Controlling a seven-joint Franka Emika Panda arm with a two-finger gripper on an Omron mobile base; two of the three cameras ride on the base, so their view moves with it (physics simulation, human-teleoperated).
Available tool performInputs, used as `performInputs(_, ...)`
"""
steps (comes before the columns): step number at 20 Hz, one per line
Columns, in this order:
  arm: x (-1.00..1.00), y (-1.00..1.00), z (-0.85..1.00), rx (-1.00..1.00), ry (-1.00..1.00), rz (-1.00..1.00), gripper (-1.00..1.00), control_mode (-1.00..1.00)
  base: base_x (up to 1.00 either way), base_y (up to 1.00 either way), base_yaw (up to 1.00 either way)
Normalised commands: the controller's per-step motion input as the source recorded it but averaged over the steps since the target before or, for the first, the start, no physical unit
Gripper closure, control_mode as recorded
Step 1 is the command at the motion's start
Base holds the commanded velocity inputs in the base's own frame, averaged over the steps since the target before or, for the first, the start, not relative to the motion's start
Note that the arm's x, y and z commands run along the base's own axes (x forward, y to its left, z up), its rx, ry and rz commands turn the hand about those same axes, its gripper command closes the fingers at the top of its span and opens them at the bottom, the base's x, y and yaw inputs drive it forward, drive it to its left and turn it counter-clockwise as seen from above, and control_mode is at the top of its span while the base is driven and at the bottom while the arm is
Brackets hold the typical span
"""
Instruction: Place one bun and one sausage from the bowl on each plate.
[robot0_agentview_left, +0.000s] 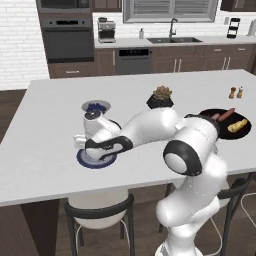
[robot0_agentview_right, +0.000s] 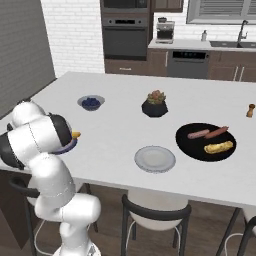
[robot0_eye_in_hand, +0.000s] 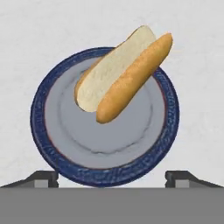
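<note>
Your end effector (robot0_eye_in_hand: 112, 177) hangs directly above the blue-rimmed plate (robot0_eye_in_hand: 43, 144), jaws spread wide and holding nothing; both fingertips (robot0_eye_in_hand: 43, 178) stand clear at either side of the plate's near edge. One bun (robot0_eye_in_hand: 124, 72) lies on that plate, split side showing pale, one end over the grey centre and the other overhanging the far rim. From the left base view you see the arm stretched over the blue-rimmed plate (robot0_agentview_left: 92, 161) on the tabletop (robot0_agentview_left: 45, 100), the small bowl of berries (robot0_agentview_left: 96, 106) just beyond the plate. In the right base view, the pale grey plate (robot0_agentview_right: 155, 159) sits bare well to the right of the blue-rimmed one, and the black bowl (robot0_agentview_right: 192, 145) lies further right again, carrying two sausages (robot0_agentview_right: 209, 133) and a second bun (robot0_agentview_right: 219, 147). The plant pot (robot0_agentview_right: 155, 106) stands beyond the pale plate.
</note>
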Motion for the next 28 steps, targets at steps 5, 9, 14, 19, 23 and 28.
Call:
performInputs(5, -0.97, -1.0, 0.85, 0.15, -0.02, -0.09, -1.0, -1.0, 0.0, 0.0, 0.0)
performInputs(9, -0.98, -1.0, 0.78, 0.17, 0.0, -0.06, -1.0, -1.0, 0.0, 0.0, 0.0)
performInputs(14, -0.86, -0.97, 0.8, 0.05, 0.0, -0.01, -1.0, -1.0, 0.0, 0.0, 0.0)
performInputs(19, -0.48, -0.33, 0.42, -0.11, 0.01, 0.17, -1.0, -1.0, 0.0, 0.0, 0.0)
performInputs(23, 0.01, 0.04, 0.01, -0.07, 0.04, 0.06, -1.0, -1.0, 0.0, 0.0, 0.0)
performInputs(28, 0.0, -0.14, 0.0, -0.01, 0.02, 0.0, -1.0, 1.0, 0.0, -0.8, -0.09)
